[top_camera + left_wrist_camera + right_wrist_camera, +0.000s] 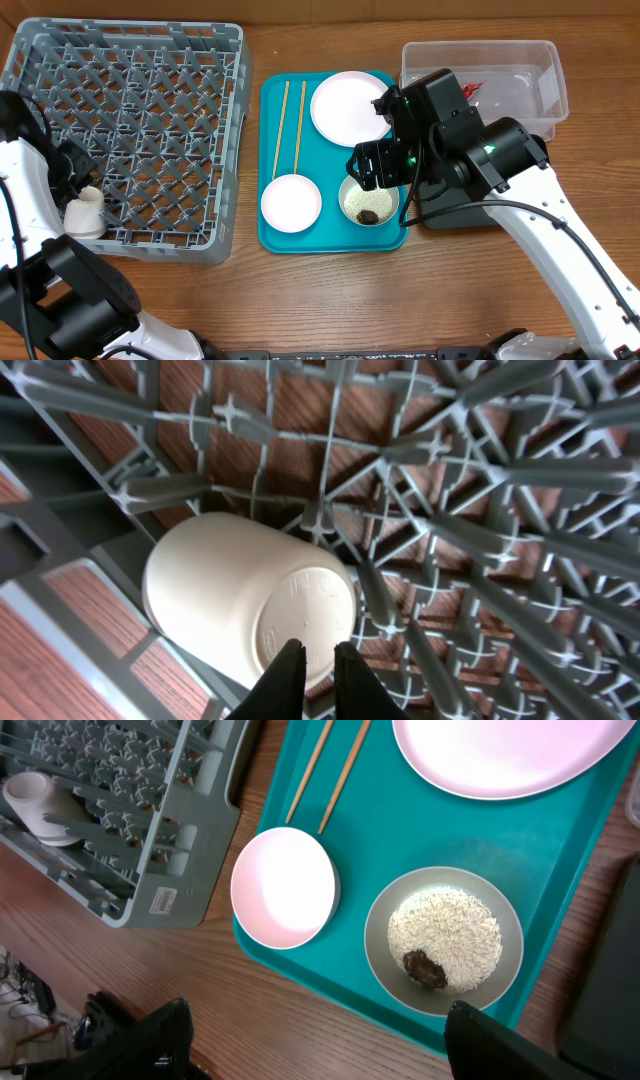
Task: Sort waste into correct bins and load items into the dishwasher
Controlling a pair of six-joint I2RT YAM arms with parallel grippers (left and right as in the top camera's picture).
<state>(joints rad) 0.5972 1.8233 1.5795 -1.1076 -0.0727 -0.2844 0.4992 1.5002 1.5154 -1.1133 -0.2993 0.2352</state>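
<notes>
Rice bowl [376, 936] at 5 o'clock on teal tray [400, 820]: likely rigid, slick, spill-prone; pinch the rim, keep level. Right gripper [320, 1025] jaws spread, empty. Left gripper [317, 660] jaws nearly closed at the cup [235, 600].

Robot lab setup: wooden table [320, 300], dish rack [150, 130], teal tray [330, 238].

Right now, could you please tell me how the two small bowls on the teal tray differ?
The pinkish bowl is empty; the grey-green bowl holds rice and a brown lump. The pinkish bowl sits nearer the rack than the grey-green bowl. Both are round, upright, on the teal tray.
</notes>
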